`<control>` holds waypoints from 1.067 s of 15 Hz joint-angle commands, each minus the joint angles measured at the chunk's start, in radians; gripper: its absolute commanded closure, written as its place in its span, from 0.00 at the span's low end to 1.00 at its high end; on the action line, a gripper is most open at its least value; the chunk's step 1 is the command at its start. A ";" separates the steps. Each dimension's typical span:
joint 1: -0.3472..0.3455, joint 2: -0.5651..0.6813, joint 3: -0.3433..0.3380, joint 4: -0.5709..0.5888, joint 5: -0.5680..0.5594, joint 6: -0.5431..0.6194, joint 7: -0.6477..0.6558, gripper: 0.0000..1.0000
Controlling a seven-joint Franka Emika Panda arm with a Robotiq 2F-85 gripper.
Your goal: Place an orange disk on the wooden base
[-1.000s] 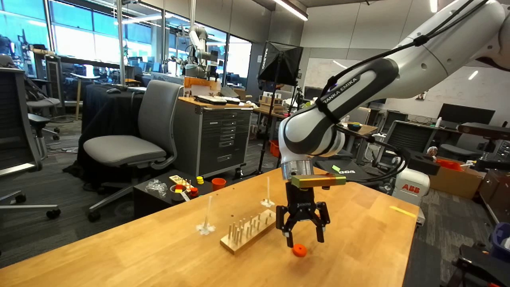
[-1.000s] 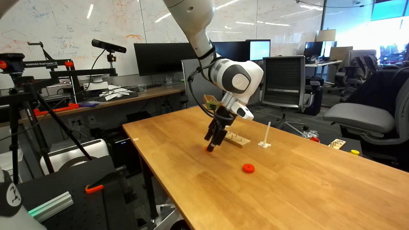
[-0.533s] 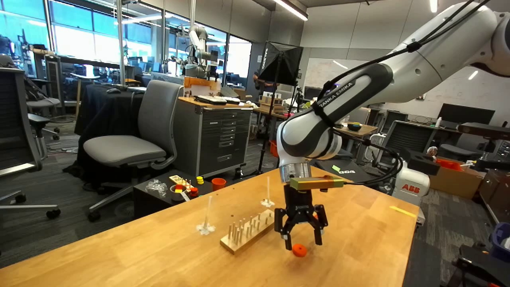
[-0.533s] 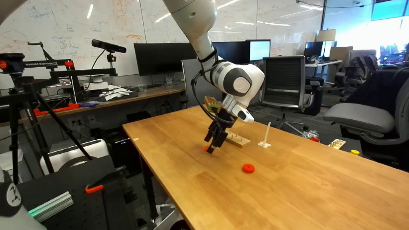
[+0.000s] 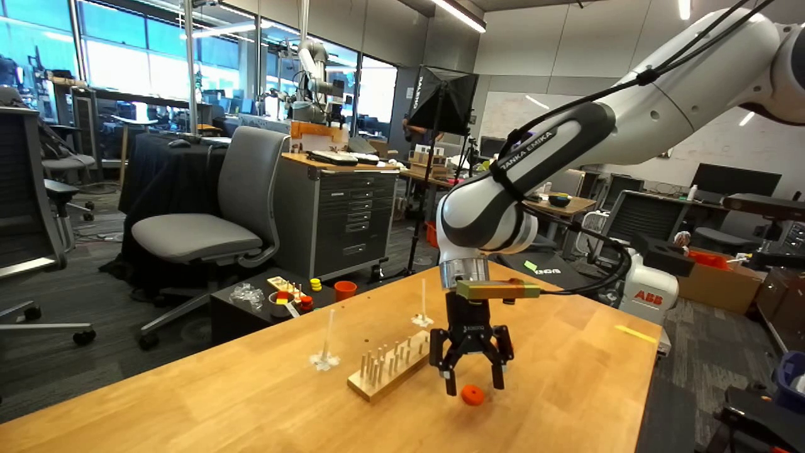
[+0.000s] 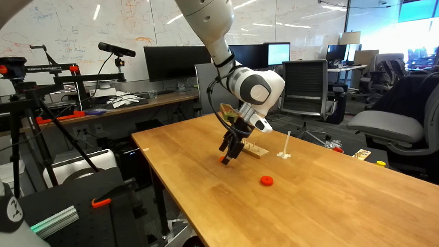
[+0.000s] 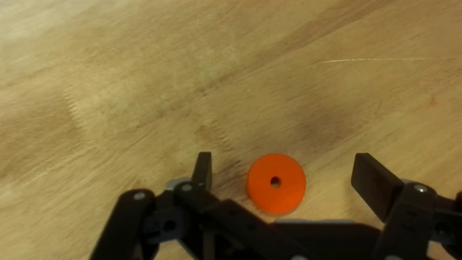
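- Jaws spread apart and holding nothing, we straddle a small, flat, round orange disk with a hole through its middle; the wrist view shows a gap on either side of it.
- That disk lies on the broad brown wooden worktop, below or between the tips; whether the tips touch the wood, we cannot tell.
- By our reading the approach is nearly done, and the grasp is not yet made.
- Near the jaws, also on the worktop, sits the goal: a low, pale, rectangular wooden base with thin upright pegs. No disk shows on the part of it we can see, so the placing itself lies ahead of us.
- A second flat, round, orange-red disk lies apart from the jaws in an exterior view; we judge it is not our target.
- What is left, as we see it: close on the disk, lift it, carry it over to the base, lower it and let go.
- Should it be meant for a peg, we expect lining up the hole to be the slow part.
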 commanded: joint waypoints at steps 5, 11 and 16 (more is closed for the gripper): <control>-0.016 0.033 0.002 0.065 0.025 -0.040 -0.015 0.00; -0.009 0.076 -0.002 0.105 0.013 -0.061 -0.004 0.00; -0.005 0.080 -0.004 0.112 0.010 -0.074 -0.003 0.25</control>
